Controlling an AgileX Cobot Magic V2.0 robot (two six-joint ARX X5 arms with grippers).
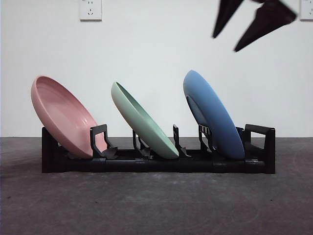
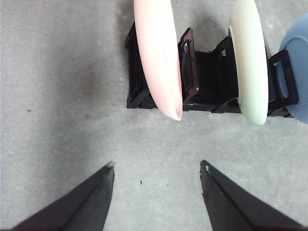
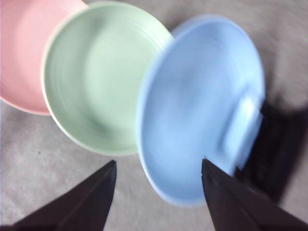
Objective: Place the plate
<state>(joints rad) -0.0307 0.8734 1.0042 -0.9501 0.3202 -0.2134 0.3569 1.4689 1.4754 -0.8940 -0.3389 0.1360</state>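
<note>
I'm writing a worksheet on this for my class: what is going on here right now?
Three plates, the pink plate, green plate and blue plate, lean in a black dish rack on the grey table. Neither gripper holds anything. The right gripper hangs open above the blue plate; the left gripper waits open, off the rack's pink-plate end.

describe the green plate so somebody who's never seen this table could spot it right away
Find the black rack standing on the grey table before the white wall. Three plates lean in it; the green plate sits in the middle slot, between the pink plate and the blue plate. It is the only pale mint one.
</note>
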